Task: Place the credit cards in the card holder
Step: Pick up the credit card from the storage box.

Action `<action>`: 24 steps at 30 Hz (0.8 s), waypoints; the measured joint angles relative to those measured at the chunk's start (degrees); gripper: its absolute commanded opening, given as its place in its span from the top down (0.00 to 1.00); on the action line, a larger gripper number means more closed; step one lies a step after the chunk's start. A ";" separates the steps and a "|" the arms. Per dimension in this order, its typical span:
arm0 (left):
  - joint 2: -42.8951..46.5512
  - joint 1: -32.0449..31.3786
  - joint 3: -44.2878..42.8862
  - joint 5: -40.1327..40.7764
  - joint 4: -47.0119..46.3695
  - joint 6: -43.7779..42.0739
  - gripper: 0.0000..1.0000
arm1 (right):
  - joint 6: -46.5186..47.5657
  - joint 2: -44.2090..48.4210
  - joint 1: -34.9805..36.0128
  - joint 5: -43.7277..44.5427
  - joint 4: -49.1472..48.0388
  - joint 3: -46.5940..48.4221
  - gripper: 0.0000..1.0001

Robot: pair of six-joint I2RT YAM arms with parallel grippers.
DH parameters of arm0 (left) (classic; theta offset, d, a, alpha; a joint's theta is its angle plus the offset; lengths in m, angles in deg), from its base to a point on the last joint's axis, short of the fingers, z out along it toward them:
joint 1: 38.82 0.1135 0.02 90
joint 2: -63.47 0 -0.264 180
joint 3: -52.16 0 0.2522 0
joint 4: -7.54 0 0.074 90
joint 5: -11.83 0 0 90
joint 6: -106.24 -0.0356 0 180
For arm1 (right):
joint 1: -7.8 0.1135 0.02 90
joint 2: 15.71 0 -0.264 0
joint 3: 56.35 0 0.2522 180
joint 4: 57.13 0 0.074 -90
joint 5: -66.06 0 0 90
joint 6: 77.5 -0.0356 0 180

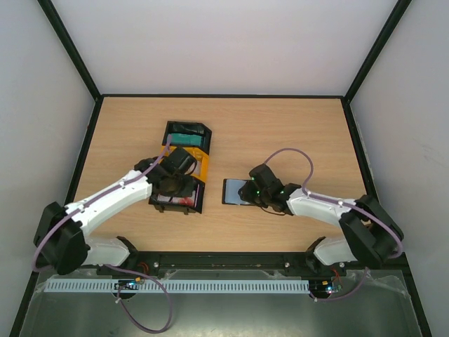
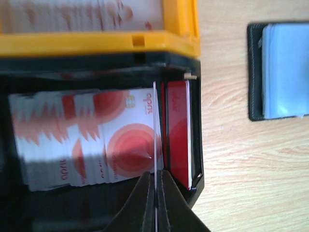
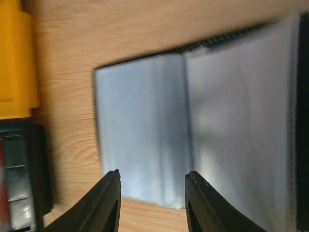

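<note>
Pinching one upright credit card [image 2: 155, 121] edge-on in our closed left gripper [image 2: 155, 203], we risk it slipping or dragging the stack [image 2: 96, 140] beside it, while the card holder [image 3: 193, 121] lies beneath our right gripper [image 3: 152, 193], jaws parted, empty.

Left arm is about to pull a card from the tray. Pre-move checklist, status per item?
1. Left gripper shut on a red-and-white card: ok, the card sits edge-on between the fingers.
2. Only one card pinched: cannot tell.
3. Card clear of the black tray: not ok, it stands inside the tray.
4. Card holder lying open on the table: ok, clear sleeves face up.
5. Right gripper open over the sleeves, holding nothing: ok.
6. Sleeve pocket mouth spread for insertion: cannot tell, the view is blurred.
</note>
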 measured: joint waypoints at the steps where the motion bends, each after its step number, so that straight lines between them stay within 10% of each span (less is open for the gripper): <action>1: 0.76 0.00 -0.70 1.03 0.72 0.02 0.98 | 0.37 0.81 0.00 0.20 0.57 0.46 0.60; 14: 18.23 0.00 -3.89 0.96 -9.42 -0.55 0.98 | 6.14 20.76 0.00 -1.97 0.70 6.19 0.27; 24: 22.84 -0.15 -2.40 -16.33 -35.91 8.57 0.98 | 1.95 30.01 0.00 -14.03 -16.59 5.33 0.34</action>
